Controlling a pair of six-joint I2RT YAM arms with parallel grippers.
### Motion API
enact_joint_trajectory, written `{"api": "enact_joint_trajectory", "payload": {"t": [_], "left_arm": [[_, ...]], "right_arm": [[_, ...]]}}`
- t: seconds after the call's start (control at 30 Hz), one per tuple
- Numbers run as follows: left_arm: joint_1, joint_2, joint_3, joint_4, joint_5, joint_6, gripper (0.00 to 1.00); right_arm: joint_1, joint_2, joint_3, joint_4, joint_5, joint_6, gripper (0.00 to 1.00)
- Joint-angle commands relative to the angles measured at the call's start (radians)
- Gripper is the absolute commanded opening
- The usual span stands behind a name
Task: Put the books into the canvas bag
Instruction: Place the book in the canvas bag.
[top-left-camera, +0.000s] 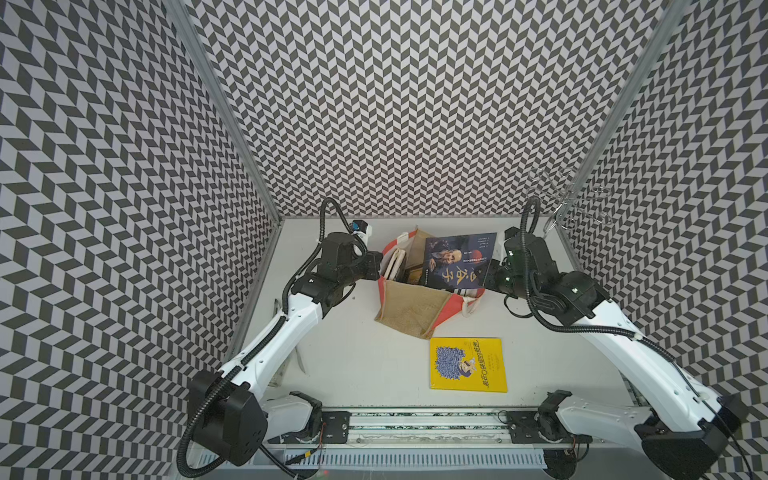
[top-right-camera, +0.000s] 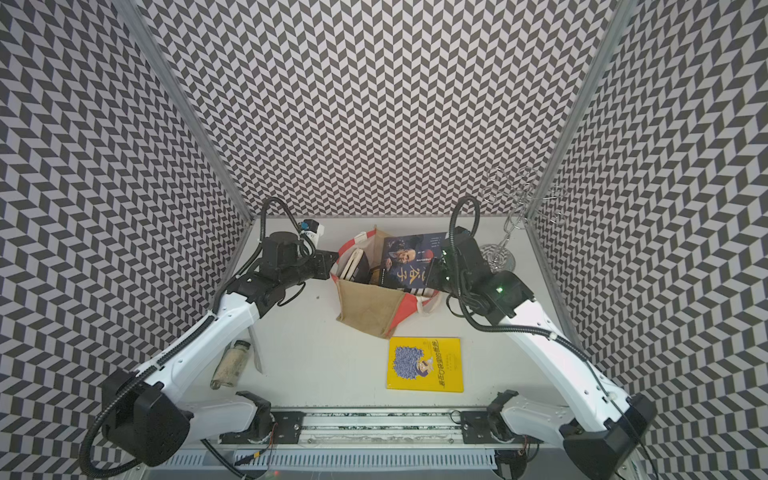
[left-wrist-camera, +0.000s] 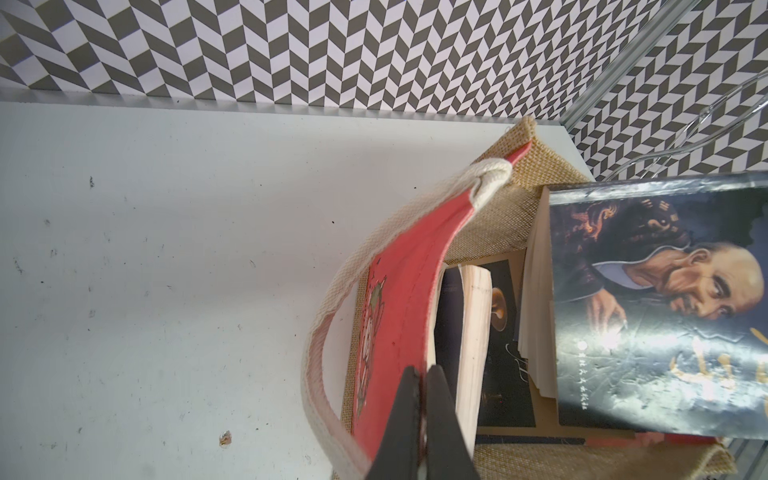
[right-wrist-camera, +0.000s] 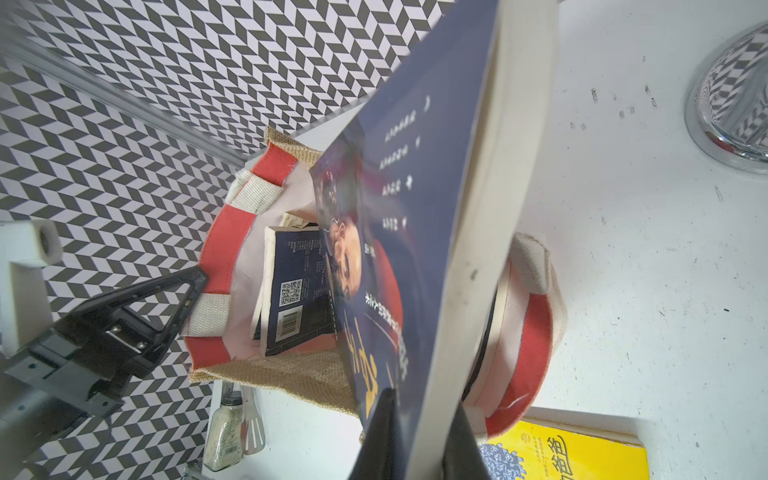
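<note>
The canvas bag (top-left-camera: 409, 309) (top-right-camera: 368, 309) stands open at the back middle of the table, with several books upright inside (left-wrist-camera: 473, 316) (right-wrist-camera: 291, 299). My left gripper (top-left-camera: 379, 266) (left-wrist-camera: 424, 370) is shut on the bag's red left rim (left-wrist-camera: 399, 291). My right gripper (top-left-camera: 490, 276) (right-wrist-camera: 422, 401) is shut on the lower edge of a navy book (top-left-camera: 457, 259) (right-wrist-camera: 415, 187) with an old man's portrait. It holds the book tilted over the bag's mouth. A yellow book (top-left-camera: 467, 365) (top-right-camera: 424, 365) lies flat in front of the bag.
A wire stand (top-left-camera: 561, 199) with a chrome base (right-wrist-camera: 731, 108) occupies the back right corner. A seasoning jar (top-right-camera: 230, 365) and a spatula (top-right-camera: 255, 349) lie at the left edge by the left arm. Patterned walls close three sides; a rail (top-left-camera: 415, 419) runs along the front.
</note>
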Motion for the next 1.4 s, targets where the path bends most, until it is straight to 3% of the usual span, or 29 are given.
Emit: {"api": "enact_joint_trajectory", "payload": {"t": [0.0,0.13,0.27,0.33,0.43,0.53,0.67,0.73,0.77,0.97,1.0,1.07,1.13,1.23,1.37], "left_arm": [[0.014,0.005,-0.003,0.021,0.0,0.004,0.0],[0.013,0.005,-0.004,0.024,0.009,0.001,0.0],[0.014,0.003,-0.007,0.023,0.009,0.002,0.0],[0.015,0.002,-0.008,0.027,0.013,0.002,0.0],[0.015,0.004,-0.008,0.03,0.017,0.0,0.0],[0.016,0.003,-0.006,0.027,0.017,0.002,0.0],[0.016,0.005,-0.007,0.025,0.019,0.003,0.0],[0.015,0.007,-0.007,0.026,0.02,0.002,0.0],[0.015,0.007,-0.006,0.024,0.02,0.001,0.0],[0.019,0.006,0.014,0.013,0.018,-0.001,0.01],[0.023,0.006,0.022,0.012,0.033,-0.001,0.1],[0.032,-0.007,0.028,0.027,0.098,0.003,0.43],[0.033,-0.023,0.044,0.022,0.116,0.01,0.61],[0.045,-0.05,0.052,0.017,0.176,0.025,0.74],[0.062,-0.102,0.018,0.042,0.35,0.034,0.81]], "right_arm": [[0.018,0.065,0.06,0.032,-0.026,-0.044,0.02],[0.106,0.178,0.183,-0.005,0.019,-0.038,0.06],[0.204,0.243,0.259,0.023,0.061,-0.027,0.29],[0.235,0.265,0.287,0.053,0.053,-0.028,0.45],[0.266,0.291,0.31,0.119,0.013,-0.045,0.61],[0.269,0.298,0.3,0.207,-0.058,-0.074,0.69],[0.267,0.287,0.302,0.232,-0.028,-0.103,0.75],[0.264,0.26,0.295,0.21,0.033,-0.122,0.89],[0.261,0.239,0.283,0.196,0.071,-0.131,1.0],[0.174,0.09,0.12,0.137,0.138,-0.146,0.99],[0.158,0.056,0.08,0.139,0.138,-0.145,0.99],[0.092,-0.04,-0.028,0.152,0.11,-0.139,0.99],[-0.018,-0.124,-0.124,0.139,0.041,-0.126,0.99],[-0.173,-0.213,-0.266,0.098,-0.073,-0.145,0.99],[-0.2,-0.244,-0.446,0.045,-0.121,-0.14,0.99]]}}
